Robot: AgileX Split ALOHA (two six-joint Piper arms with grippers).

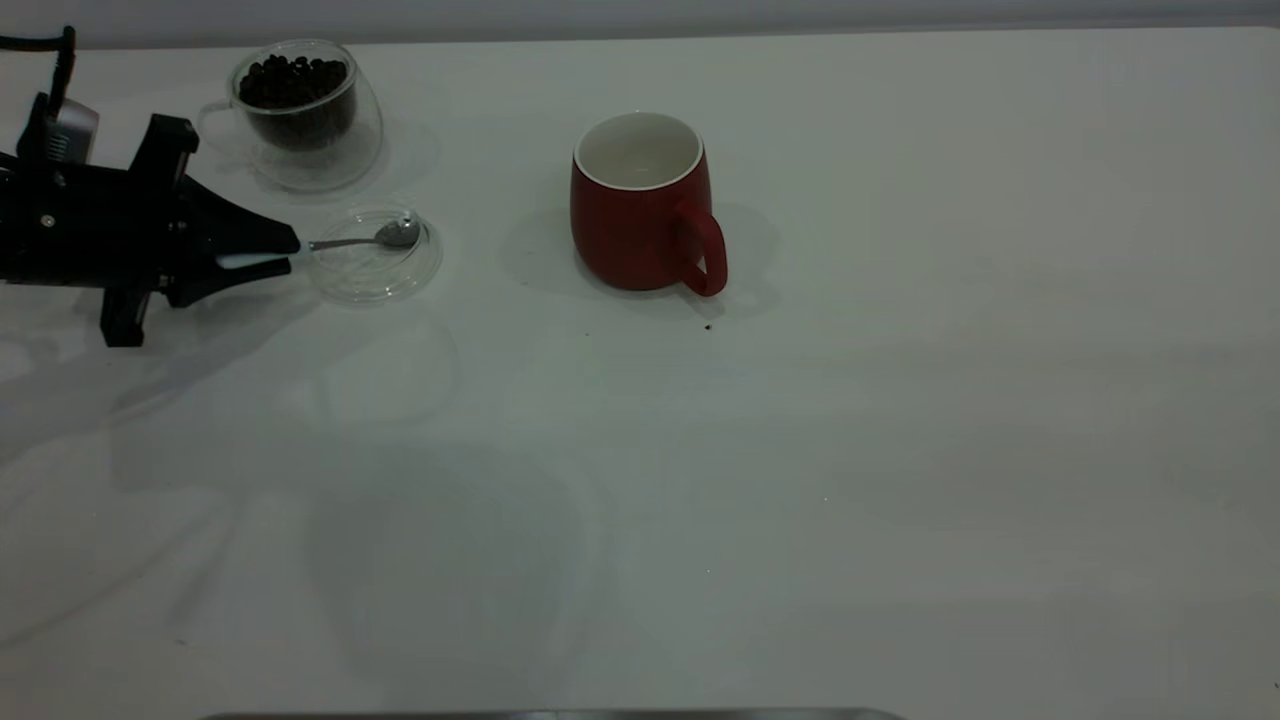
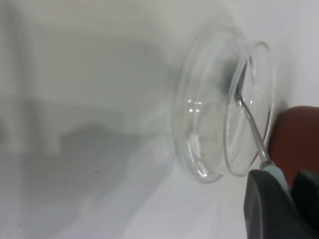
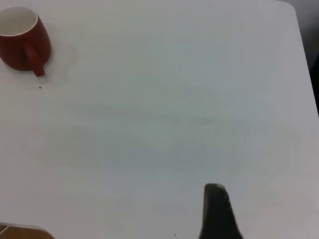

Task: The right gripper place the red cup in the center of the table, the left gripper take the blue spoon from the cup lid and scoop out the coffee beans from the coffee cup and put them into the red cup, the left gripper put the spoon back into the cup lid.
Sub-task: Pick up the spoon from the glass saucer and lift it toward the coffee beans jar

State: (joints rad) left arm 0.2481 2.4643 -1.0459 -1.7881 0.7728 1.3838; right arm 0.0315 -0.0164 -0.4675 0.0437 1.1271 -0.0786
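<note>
Exterior view shows the black left gripper [image 1: 290, 252] near the table's [image 1: 800, 480] far-left corner, fingers pinching the pale-blue-handled metal spoon [image 1: 365, 240] lying in the clear round lid [image 1: 375, 255]. Lift level, then swing to the bean-filled glass cup [image 1: 305, 110]. Centre stands the dark red mug [image 1: 640, 205]. Right gripper [image 3: 217, 211]: empty, can't tell whether open or closed.

Big white table [image 1: 900, 450] w/ soft grey shadows on it; pale wall strip behind the far edge, light is even & dim
</note>
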